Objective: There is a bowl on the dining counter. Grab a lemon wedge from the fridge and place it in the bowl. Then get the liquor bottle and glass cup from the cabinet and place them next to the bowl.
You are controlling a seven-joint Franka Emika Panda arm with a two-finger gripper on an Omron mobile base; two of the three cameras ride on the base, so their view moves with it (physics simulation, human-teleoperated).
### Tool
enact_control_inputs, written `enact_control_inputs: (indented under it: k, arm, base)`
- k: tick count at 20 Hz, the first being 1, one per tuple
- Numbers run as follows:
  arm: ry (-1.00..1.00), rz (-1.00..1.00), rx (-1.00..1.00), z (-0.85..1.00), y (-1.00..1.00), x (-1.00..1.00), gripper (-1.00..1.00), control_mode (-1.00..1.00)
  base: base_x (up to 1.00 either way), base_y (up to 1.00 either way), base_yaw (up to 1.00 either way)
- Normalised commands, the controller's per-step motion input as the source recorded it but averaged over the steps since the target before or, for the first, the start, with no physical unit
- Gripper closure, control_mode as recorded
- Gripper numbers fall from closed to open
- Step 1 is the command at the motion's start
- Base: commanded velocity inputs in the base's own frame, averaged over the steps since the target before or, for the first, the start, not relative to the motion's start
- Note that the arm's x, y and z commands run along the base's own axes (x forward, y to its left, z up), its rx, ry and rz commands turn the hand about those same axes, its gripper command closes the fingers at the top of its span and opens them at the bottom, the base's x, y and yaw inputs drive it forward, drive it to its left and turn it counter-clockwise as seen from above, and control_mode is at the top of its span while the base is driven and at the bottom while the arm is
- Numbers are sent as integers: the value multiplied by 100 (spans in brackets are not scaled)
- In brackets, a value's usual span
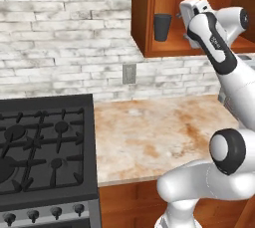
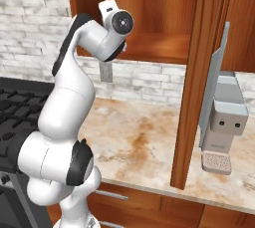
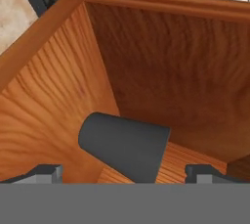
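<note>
A white arm (image 1: 219,48) reaches up from the counter (image 1: 159,132) into the open wooden cabinet (image 1: 149,18) above the brick wall. Left of the cabinet, and lower, sits the black stove (image 1: 45,147); to its right, past the open door (image 2: 199,72), stands a grey coffee machine (image 2: 224,117). Inside the cabinet, the dark cup (image 1: 162,26) stands on the shelf near the left wall. The gripper (image 3: 122,171), jaws spread wide, lines up with the cup (image 3: 124,145), gripping nothing.
</note>
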Motion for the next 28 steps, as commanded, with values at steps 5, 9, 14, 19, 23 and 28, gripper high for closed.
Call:
enact_control_inputs:
  k: [5,9,14,19,23,28]
  arm:
    - [0,0,0,0,6,20,-100,-100]
    - [0,0,0,0,2,28,-100,-100]
    - [0,0,0,0,0,24,-100,-100]
    - [0,0,0,1,0,18,-100,-100]
    - [0,0,0,0,2,18,-100,-100]
    - [0,0,0,0,4,17,-100,-100]
  base:
    - [0,0,0]
    - [0,0,0]
    - [0,0,0]
    - [0,0,0]
    - [0,0,0]
    - [0,0,0]
